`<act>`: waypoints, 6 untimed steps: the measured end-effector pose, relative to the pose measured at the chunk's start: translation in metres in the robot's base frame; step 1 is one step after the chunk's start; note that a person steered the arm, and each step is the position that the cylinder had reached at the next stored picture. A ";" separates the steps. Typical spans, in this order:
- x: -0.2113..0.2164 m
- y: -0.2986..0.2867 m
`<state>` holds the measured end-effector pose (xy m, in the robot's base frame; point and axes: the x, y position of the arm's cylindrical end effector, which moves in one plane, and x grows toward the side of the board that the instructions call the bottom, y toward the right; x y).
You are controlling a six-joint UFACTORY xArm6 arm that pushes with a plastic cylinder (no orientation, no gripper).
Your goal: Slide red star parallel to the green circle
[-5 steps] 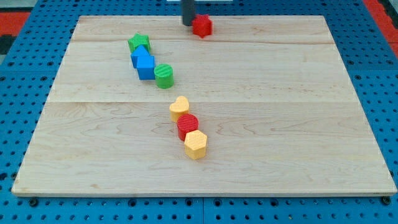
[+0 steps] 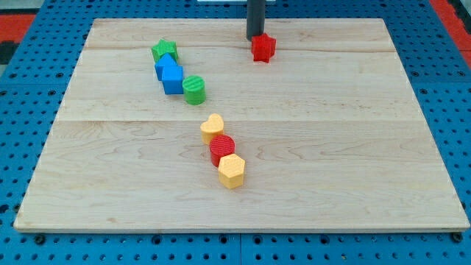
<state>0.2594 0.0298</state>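
The red star lies near the view's top, right of the middle of the wooden board. My tip is just above and left of it, touching or nearly touching its upper left side. The green circle stands lower and to the left, well apart from the star.
A green star and two blue blocks run in a line down to the green circle. A yellow heart, a red cylinder and a yellow hexagon form a line near the middle.
The red star has slid to the right and a little down. My tip has moved right with it, staying at its upper left.
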 end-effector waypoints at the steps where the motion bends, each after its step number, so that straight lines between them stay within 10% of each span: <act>1: 0.039 0.000; 6: 0.074 0.020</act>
